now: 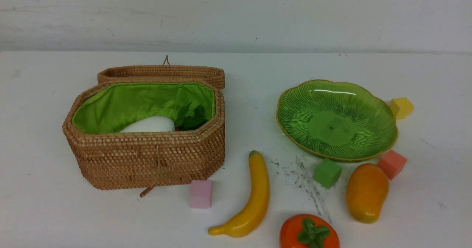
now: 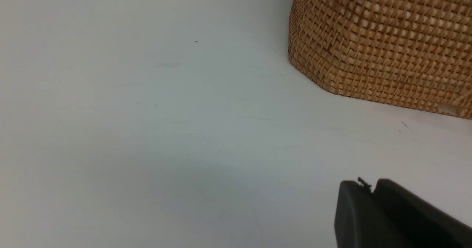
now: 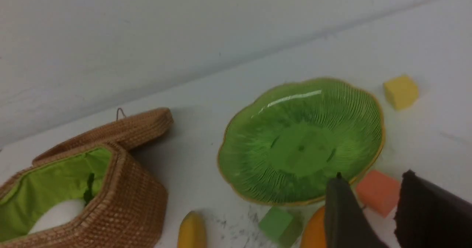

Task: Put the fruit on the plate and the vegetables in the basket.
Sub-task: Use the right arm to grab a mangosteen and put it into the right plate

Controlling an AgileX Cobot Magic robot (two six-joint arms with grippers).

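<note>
Sensibly, the right gripper (image 3: pixel 372 181) hangs spread near the mango (image 1: pixel 367 192), seemingly bound for the bare plate (image 1: pixel 335 122); the left gripper (image 2: pixel 368 189), pressed together, idles beside the basket (image 1: pixel 147 159).

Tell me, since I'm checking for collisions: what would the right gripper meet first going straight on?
Probably the coral foam cube, framed between the open jaws of the right gripper, beside the plate; depth is unclear.

Brown octagonal basket (image 1: pixel 147 159) is woven in rough rattan w/ matt green cloth lining (image 1: pixel 121 104); green ribbed plate (image 1: pixel 295 111) is seen as glossy ceramic; yellow banana (image 1: pixel 258 192) is finished smooth, shiny.
</note>
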